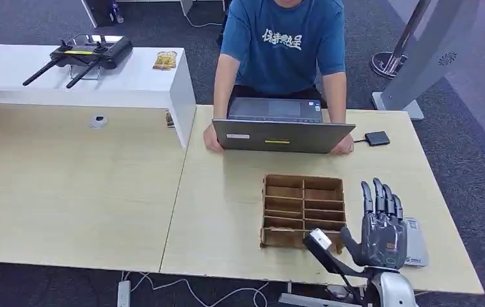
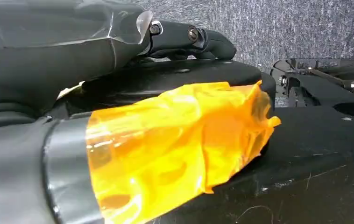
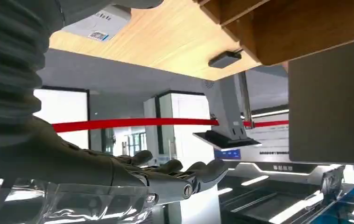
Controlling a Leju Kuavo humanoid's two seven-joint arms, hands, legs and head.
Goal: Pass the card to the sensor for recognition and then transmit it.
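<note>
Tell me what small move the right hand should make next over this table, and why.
Probably lower the right hand toward the wooden divided tray to pick out a card. The hand hovers open and holds nothing, just right of the tray's near corner, and a grey flat device, perhaps the sensor, lies beside it. Whether cards sit in the slots is hard to tell.

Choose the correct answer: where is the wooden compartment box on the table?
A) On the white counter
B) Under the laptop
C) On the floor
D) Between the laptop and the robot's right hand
D: the wooden box lies on the table between the laptop and the raised right hand.
</note>
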